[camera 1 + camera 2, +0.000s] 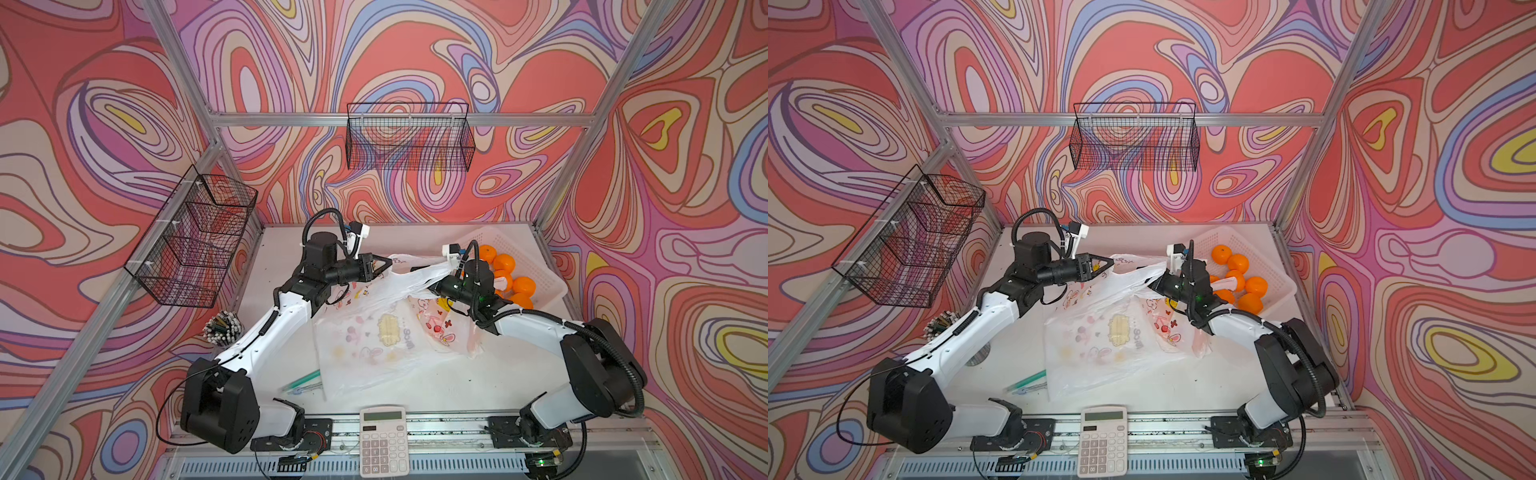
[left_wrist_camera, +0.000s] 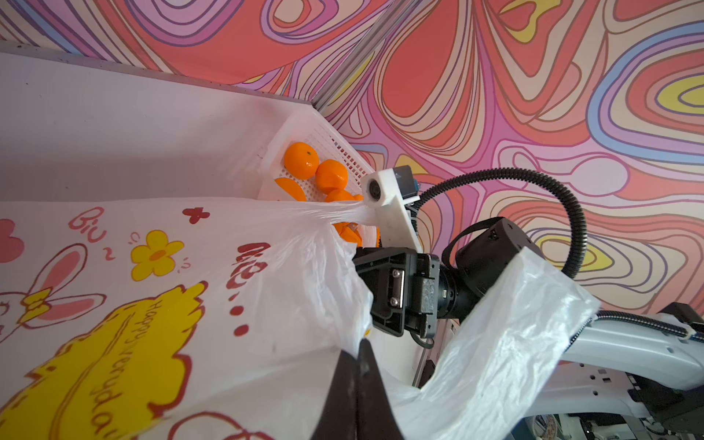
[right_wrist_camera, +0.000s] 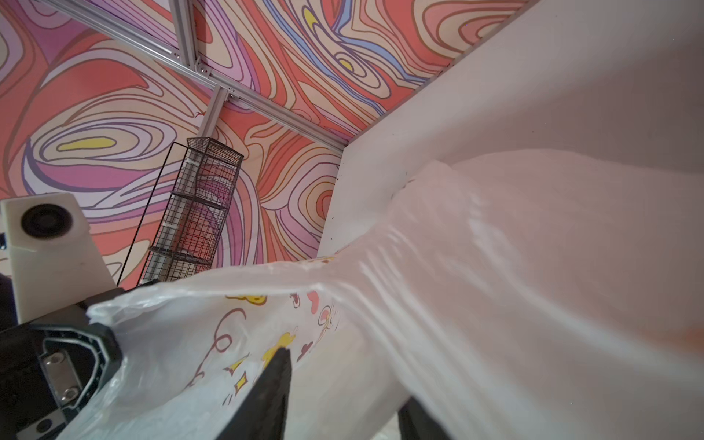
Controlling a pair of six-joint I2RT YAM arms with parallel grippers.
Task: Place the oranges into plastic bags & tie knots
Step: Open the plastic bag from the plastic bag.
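Both top views: left gripper [image 1: 385, 265] [image 1: 1109, 263] is raised over the far middle of the table [image 1: 457, 386], jaws pinched together on one edge of the top plastic bag [image 1: 374, 328] [image 1: 1100, 332]. Right gripper [image 1: 430, 279] [image 1: 1155, 284] faces it from beside the basket, and a bunched strand of the same bag runs into it. From here I cannot tell how its jaws stand. The bag's body droops from both grippers to the tabletop, yellow label up, and lies partly over the other bags [image 1: 440, 328]. The oranges [image 1: 503, 262] [image 1: 1237, 263] sit loose in the white basket [image 1: 540, 270] at the far right corner, just behind the right gripper. A calculator [image 1: 383, 440] sits at the near edge, a green pen [image 1: 303, 380] lies beside the bag, and a pen cup [image 1: 222, 329] stands at the left. Left wrist view: the left gripper [image 2: 356, 367] has its dark fingers pressed flat together with bag film caught between them. The printed face of the plastic bag [image 2: 213, 289] spreads away from them. Oranges [image 2: 331, 175] show beyond it in the basket [image 2: 324, 135]. The right gripper's fingertips are hidden by film. Right wrist view: the right gripper [image 3: 343, 396] has its fingers [image 3: 275, 384] standing apart, with stretched bag film [image 3: 419, 304] passing between them. It is not clamped yet. A wire rack [image 3: 198, 213] hangs on the wall behind.
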